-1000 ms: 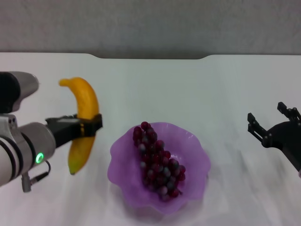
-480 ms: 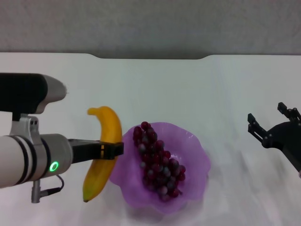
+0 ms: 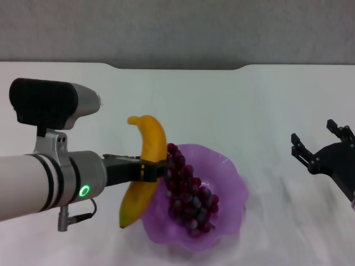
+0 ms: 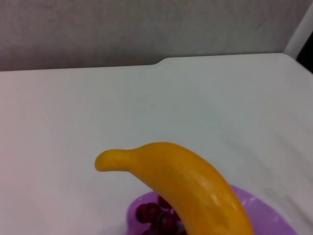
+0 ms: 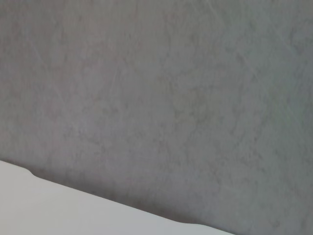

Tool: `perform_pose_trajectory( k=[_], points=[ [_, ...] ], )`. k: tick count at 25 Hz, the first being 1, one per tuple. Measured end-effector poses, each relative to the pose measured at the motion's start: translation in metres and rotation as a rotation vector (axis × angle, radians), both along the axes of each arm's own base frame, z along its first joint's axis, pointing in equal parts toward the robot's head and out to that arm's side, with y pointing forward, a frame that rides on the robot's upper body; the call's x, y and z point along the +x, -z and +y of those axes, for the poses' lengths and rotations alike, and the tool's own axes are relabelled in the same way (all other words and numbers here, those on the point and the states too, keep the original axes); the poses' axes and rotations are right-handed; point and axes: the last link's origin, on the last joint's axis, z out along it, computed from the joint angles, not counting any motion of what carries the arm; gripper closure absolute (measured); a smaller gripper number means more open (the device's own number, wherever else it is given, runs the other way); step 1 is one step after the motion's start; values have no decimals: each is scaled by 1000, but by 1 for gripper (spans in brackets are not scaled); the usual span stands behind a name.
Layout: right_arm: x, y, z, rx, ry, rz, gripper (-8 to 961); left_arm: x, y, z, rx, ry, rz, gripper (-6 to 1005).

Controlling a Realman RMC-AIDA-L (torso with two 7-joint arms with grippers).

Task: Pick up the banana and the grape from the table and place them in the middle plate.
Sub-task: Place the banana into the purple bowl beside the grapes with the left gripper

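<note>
The banana [image 3: 145, 166] is gripped mid-length by the left gripper [image 3: 148, 169], held near-to-far above the left rim of the middle plate [image 3: 230, 183]; the grape [image 3: 187, 191] lies just right. The right gripper [image 3: 319, 147] is parked open, far right.

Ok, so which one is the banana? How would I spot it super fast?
Look at the big white table and find the wavy purple middle plate with the dark red grape bunch inside. At its left rim, the left gripper holds the banana. It's the only long, curved, yellow thing there.
</note>
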Motion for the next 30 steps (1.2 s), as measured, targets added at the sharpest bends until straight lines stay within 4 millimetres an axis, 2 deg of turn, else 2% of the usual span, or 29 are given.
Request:
perform_pose_trajectory(
  k=[7,12,22,30],
  points=[
    [2,0,0,-1,7,-5,76,22,-1,-8,-103,59,-93,464],
    [1,-1,1,0,4,-6,76,35,10,-9,-215,126,-124,462],
    [-2,0,4,-3,-8,-8,75,21,34,13,-252,80,-97,456],
    [-6,0,7,-5,-22,-10,75,24,44,19,-239,82,-110,452]
  ],
)
